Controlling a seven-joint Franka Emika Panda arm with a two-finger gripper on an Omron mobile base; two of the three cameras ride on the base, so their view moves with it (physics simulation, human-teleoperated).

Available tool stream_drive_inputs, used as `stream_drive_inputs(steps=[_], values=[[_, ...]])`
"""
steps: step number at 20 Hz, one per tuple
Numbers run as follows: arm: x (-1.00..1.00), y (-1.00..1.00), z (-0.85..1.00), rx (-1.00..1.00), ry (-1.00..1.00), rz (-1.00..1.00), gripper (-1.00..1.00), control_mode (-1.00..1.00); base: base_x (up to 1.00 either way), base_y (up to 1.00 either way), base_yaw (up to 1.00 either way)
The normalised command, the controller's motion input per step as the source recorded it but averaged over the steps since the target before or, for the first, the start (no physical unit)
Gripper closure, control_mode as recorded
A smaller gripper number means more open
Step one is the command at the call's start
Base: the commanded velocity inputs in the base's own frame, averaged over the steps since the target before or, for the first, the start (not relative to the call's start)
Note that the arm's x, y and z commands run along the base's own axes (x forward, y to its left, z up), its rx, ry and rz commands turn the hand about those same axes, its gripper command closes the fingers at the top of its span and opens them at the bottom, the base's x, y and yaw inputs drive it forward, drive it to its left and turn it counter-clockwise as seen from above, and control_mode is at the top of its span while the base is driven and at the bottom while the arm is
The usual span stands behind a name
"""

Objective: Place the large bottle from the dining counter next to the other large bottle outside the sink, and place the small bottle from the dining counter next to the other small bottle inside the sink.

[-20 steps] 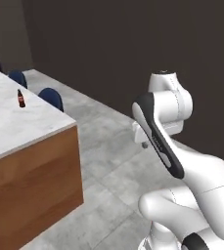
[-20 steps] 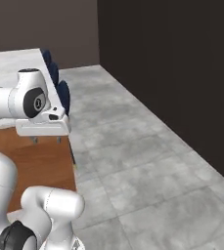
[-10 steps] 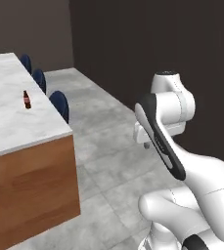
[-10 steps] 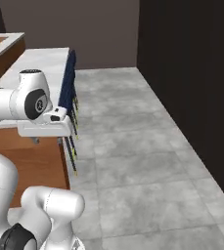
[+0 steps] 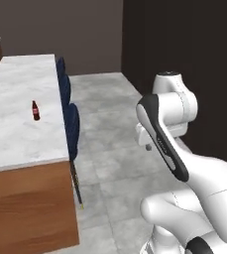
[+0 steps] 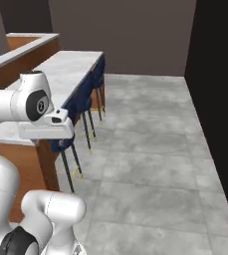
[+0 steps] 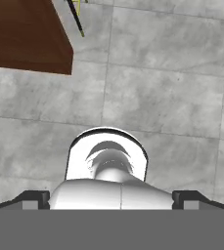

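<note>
I judge I'm in the approach step: nothing has been picked up, and the base faces along the end of the dining counter (image 5: pixel 21 144), not square to it. In the left base view the marble slab takes up the 9 o'clock side of the picture, with its brown wood end panel down at 7 o'clock. One small bottle (image 5: pixel 35 110), dark with a red label, stands upright on the marble, well in from the near end and closer to the stool-side edge than to the far one. I can't make out a large bottle on the part of the counter in sight, and no sink appears from here.

Dark blue stools (image 5: pixel 71 130) are tucked along the counter's edge, at about 11 o'clock from the arm in the left base view; in the right base view they line up from 9 toward 11 o'clock.

The arm is folded up high over the base, hand pointing down at the grey floor tiles (image 7: pixel 162 93), with a corner of the wood panel at 11 o'clock in the hand view. The fingers are wide apart.

Next I'd need to bring the base nearer the counter, keeping off the stools, then unfold the arm out over the marble toward that bottle
</note>
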Motion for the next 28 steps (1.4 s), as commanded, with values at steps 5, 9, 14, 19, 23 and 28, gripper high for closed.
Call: stream_drive_inputs(steps=[5,9,14,19,23,28], values=[[0.00,0.00,0.00,0.00,0.00,0.00,-1.00,1.00,1.00,-0.72,0.47],[0.00,0.00,0.00,0.00,0.00,0.00,-1.00,1.00,0.66,-0.82,0.58],[0.00,0.00,0.00,0.00,0.00,0.00,-1.00,1.00,0.26,-0.82,0.62],[0.00,0.00,0.00,0.00,0.00,0.00,-1.00,1.00,0.06,-0.97,0.64],[0.00,0.00,0.00,0.00,0.00,0.00,-1.00,1.00,0.08,-1.00,0.59],[0.00,0.00,0.00,0.00,0.00,0.00,-1.00,1.00,0.61,-0.87,0.53]])
